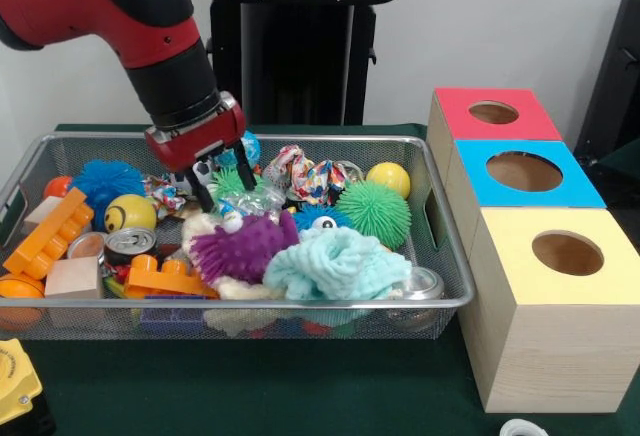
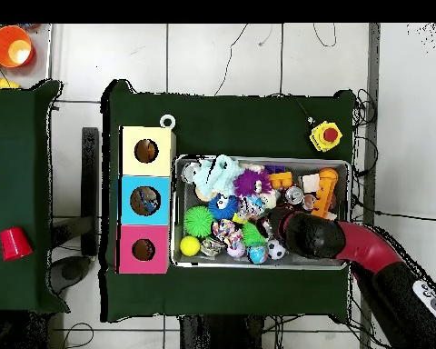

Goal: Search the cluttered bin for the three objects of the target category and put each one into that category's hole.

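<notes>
a wire mesh bin [image 1: 440,256] sat on a dark green table [image 1: 300,396], packed nearly to its rim with toys. the red and black arm [image 1: 110,6] reached down from the upper left, and its gripper [image 1: 222,178] hung over the far middle of the pile with its two dark fingers [image 1: 203,189] spread apart, holding nothing, tips just above a clear crinkled item.

in the front view, a purple fuzzy toy [image 1: 243,246] and a pale turquoise fluffy toy [image 1: 335,264] filled the near middle. a green spiky ball [image 1: 373,212] and a yellow ball [image 1: 388,178] lay toward the right end, close to the bin's right wall. a blue spiky ball [image 1: 105,181], a yellow smiley ball [image 1: 130,214], orange building blocks [image 1: 48,234] and a drink can [image 1: 128,245] crowded the left end. little bare floor showed inside the bin.

just right of the bin stood three wooden boxes in a row, touching each other, each with a round hole on top: a yellow box [image 1: 555,306] nearest, a blue box [image 1: 525,181] in the middle, a red box [image 1: 493,116] farthest. the table in front of the bin was open. from overhead, a yellow button unit [image 2: 325,136] sat apart near a table corner.
</notes>
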Tool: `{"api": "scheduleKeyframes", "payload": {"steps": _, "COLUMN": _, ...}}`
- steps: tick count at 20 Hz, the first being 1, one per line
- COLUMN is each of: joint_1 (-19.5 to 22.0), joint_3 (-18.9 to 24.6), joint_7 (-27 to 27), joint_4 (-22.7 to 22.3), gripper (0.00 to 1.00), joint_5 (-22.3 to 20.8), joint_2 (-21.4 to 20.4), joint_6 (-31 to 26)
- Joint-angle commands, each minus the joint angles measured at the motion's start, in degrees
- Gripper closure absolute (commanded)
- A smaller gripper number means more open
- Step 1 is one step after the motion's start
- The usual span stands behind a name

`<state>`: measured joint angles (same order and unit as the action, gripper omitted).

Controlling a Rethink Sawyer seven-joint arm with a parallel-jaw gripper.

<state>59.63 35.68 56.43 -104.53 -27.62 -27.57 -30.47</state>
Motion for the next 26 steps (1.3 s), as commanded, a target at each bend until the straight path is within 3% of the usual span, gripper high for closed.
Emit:
{"api": "scheduleKeyframes", "payload": {"steps": 1, "joint_1": 3.00, "joint_3": 7.60, "joint_7": -3.63, "joint_4": 0.01, "gripper": 0.00, "joint_5": 3.21, "joint_2": -0.38, "joint_6": -5.80}}
{"api": "scheduleKeyframes", "payload": {"steps": 7, "joint_1": 3.97, "joint_3": 8.29, "joint_7": -3.64, "joint_4": 0.32, "gripper": 0.00, "joint_5": 2.91, "joint_2": 2.40, "joint_6": -5.65}}
{"api": "scheduleKeyframes", "payload": {"steps": 11, "joint_1": 3.97, "joint_3": 8.74, "joint_7": -3.38, "joint_4": 0.17, "gripper": 0.00, "joint_5": 2.99, "joint_2": 2.06, "joint_6": -6.17}}
{"api": "scheduleKeyframes", "payload": {"steps": 26, "joint_1": 6.45, "joint_3": 9.95, "joint_7": 0.17, "joint_4": -9.62, "gripper": 0.00, "joint_5": 1.31, "joint_2": -2.25, "joint_6": -2.67}}
